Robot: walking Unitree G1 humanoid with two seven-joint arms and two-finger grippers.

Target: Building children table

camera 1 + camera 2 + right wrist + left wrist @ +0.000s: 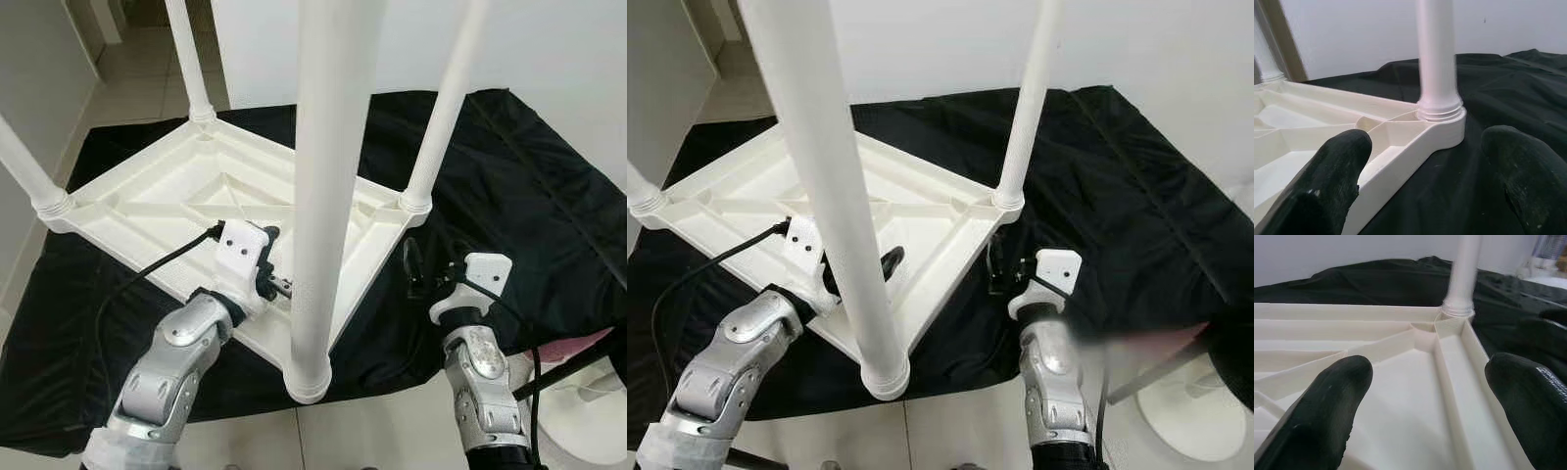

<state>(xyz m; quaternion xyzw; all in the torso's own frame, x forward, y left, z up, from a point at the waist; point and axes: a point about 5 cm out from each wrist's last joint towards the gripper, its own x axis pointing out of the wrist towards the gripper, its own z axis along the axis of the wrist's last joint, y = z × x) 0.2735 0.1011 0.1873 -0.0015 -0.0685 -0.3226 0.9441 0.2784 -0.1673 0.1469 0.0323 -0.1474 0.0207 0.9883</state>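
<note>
A black cloth (509, 196) covers a raised worktop above the pale tiled floor below a white wall; on it the white plastic table (147, 196) lies upside down with its ribbed underside up and four legs standing in the corners; the near leg (323, 196) rises right before the camera. The left gripper (884, 266) hovers over the table's near edge beside that leg, fingers spread, holding nothing; the right gripper (419, 266) hangs over the cloth just beside the table's right corner, likewise wide apart and empty. The table looks light, stiff and smooth, so probably slippery; the rim or a leg's base seems the surest hold. The legs' tops are cut off; whether each is fully screwed in cannot be told; the near leg hides part of the underside.
</note>
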